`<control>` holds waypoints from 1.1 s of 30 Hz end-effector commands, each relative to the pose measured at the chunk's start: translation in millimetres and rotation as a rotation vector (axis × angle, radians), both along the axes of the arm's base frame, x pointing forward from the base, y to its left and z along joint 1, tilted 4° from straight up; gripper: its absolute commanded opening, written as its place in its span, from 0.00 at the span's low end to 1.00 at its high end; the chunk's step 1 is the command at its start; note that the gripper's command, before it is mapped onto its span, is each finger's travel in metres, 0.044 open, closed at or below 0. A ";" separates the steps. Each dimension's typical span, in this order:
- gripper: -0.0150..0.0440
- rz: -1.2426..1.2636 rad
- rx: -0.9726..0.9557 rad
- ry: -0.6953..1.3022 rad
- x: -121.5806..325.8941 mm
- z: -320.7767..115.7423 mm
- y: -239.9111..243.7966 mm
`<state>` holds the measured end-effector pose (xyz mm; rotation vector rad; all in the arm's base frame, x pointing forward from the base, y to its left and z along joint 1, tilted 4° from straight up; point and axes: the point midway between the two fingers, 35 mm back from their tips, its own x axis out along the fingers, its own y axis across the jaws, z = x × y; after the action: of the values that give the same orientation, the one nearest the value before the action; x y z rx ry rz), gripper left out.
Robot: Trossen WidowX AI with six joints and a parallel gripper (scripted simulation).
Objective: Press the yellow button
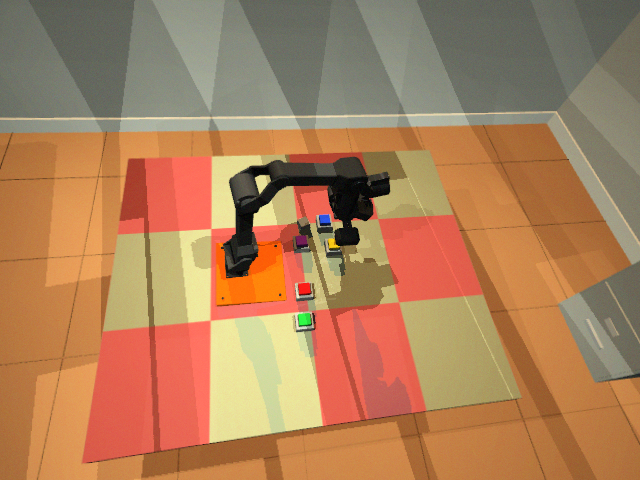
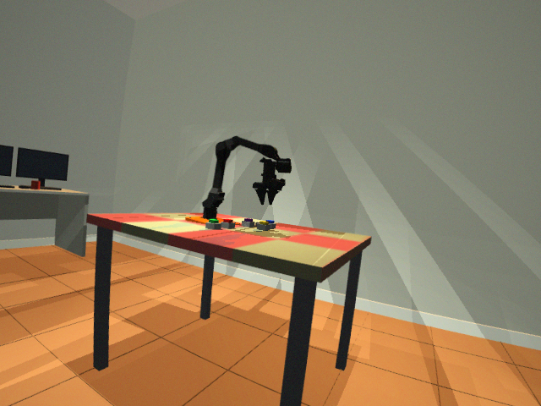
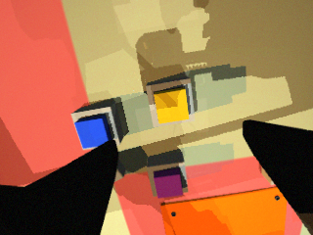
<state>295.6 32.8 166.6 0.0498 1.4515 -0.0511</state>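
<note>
The yellow button (image 1: 331, 243) (image 2: 264, 223) (image 3: 172, 105) sits in a pale square housing on the checkered table top. Its right side is partly covered by the hand in the top view. My gripper (image 2: 266, 203) (image 3: 179, 137) is open and empty, with its fingers pointing down. It hangs well above the table and touches no button. In the wrist view the yellow button lies between the two fingers from side to side, somewhat above the line of the tips.
A blue button (image 1: 324, 220) (image 3: 92, 132) and a purple button (image 1: 300, 241) (image 3: 168, 183) flank the yellow one. A small grey block (image 1: 303, 224) stands near them. A red button (image 1: 304, 288) and a green button (image 1: 304, 319) sit beside the orange base plate (image 1: 250, 291).
</note>
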 end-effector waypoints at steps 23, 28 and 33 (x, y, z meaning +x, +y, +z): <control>0.29 0.011 -0.010 0.018 3.0 -55.0 -0.6; 0.29 0.011 -0.010 0.018 4.1 -62.8 -0.6; 0.29 0.011 -0.010 0.018 5.0 -70.8 -0.7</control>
<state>299.9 33.0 102.1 0.0425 1.4674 -0.0494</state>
